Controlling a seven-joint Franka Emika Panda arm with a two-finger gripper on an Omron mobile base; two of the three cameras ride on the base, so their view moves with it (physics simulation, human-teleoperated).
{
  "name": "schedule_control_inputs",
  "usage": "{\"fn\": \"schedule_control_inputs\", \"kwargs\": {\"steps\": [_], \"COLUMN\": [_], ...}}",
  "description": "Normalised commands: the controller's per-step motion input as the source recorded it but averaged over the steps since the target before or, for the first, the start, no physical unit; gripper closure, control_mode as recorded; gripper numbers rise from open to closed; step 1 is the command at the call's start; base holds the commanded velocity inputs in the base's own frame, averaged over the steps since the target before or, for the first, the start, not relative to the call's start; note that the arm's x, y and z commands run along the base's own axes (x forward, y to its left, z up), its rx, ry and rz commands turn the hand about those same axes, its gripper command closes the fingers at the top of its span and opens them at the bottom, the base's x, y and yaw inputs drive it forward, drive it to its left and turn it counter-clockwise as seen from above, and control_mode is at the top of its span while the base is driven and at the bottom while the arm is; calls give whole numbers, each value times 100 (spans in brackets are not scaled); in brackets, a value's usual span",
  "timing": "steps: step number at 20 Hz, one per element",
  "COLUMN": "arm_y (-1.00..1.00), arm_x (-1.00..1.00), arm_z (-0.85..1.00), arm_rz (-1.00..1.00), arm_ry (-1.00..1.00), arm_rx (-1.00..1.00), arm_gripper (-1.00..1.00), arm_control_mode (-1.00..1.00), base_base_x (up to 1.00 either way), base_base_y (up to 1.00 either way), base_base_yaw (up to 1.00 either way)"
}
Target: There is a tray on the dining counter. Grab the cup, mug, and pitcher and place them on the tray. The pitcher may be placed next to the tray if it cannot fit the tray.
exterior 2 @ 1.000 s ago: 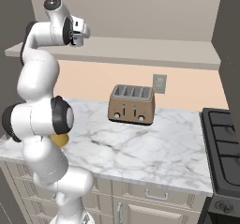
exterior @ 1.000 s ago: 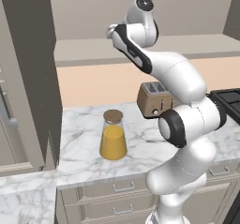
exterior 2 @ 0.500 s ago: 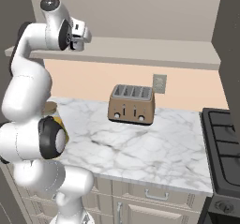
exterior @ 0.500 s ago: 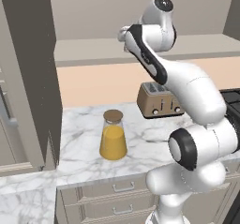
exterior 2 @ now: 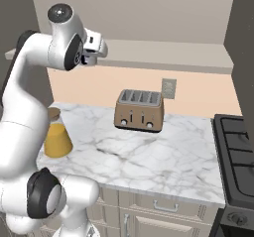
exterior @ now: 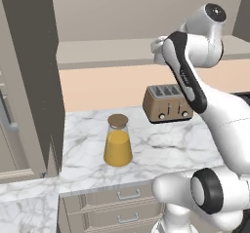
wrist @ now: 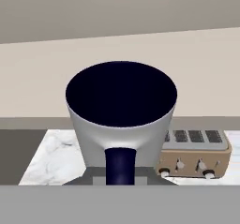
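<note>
Pitcher [exterior: 117, 144] stands upright on the marble bench [exterior: 161, 149], left of the toaster [exterior: 167, 103] and well apart from it, cork lid on, orange liquid roughly two thirds up. It is not on any tray.

Mug [wrist: 121, 110] sits right at the hand [exterior 2: 96, 45], high above the toaster and left of it. Its mouth faces up, so it is held roughly upright, handle toward the bottom of the hand view. The fingers are hidden behind it. I read the hand as clamped on the mug near the handle, since nothing else holds it up there.

Risks:
- The grip looks narrow and off-centre, so a fast swing could rotate the mug or let it slip out.
- The shelf ledge [exterior 2: 163, 57] above the toaster runs just behind the hand, so a wide swing could clip it.
- A low carry path could knock over the pitcher or the toaster.

Right of the toaster: wall outlet [exterior 2: 168, 88], then the stove [exterior 2: 238, 147] at the bench end.
</note>
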Motion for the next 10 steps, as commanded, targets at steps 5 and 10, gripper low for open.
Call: {"fn": "schedule_control_inputs", "kwargs": {"steps": [5,10], "arm_y": [-32,-1], "arm_x": [-86,-68], "arm_z": [0,0], "arm_rz": [0,0], "arm_ry": [7,19], "arm_rx": [0,-1], "arm_gripper": [100,100], "arm_control_mode": [-100,-100], "base_base_x": [0,0], "base_base_y": [0,0], "base_base_yaw": [0,0]}}
